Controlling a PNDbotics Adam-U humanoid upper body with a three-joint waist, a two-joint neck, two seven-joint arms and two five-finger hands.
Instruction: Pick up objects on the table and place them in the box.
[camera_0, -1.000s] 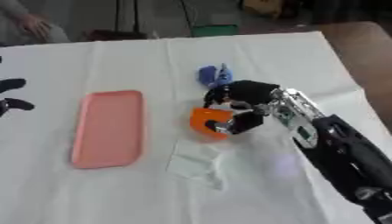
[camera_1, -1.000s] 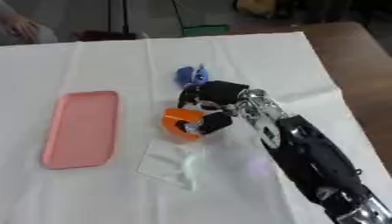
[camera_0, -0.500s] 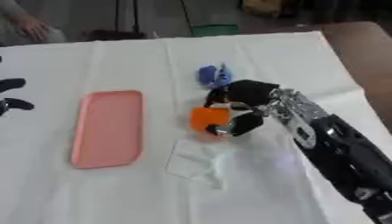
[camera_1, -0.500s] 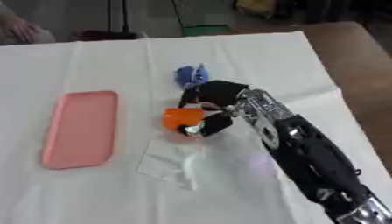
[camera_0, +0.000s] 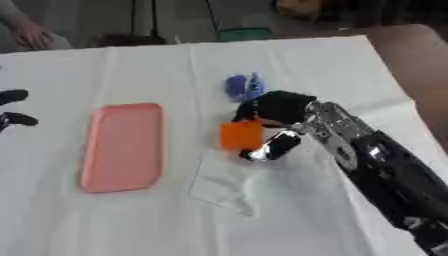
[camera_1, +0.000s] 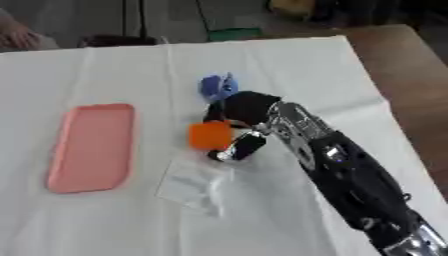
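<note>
My right hand reaches in from the lower right and is shut on an orange object, held just above the white cloth at the table's middle. A blue object lies right behind the hand. A clear plastic bag lies flat in front of the orange object. The pink tray lies to the left, with nothing in it. My left hand shows only as dark fingers at the left edge.
A white cloth covers the table, with a brown bare strip along the right. A person's hand rests at the far left corner, touching nothing of the task.
My right hand has closed a little more on the orange object. The blue object, the bag and the tray have stayed put.
</note>
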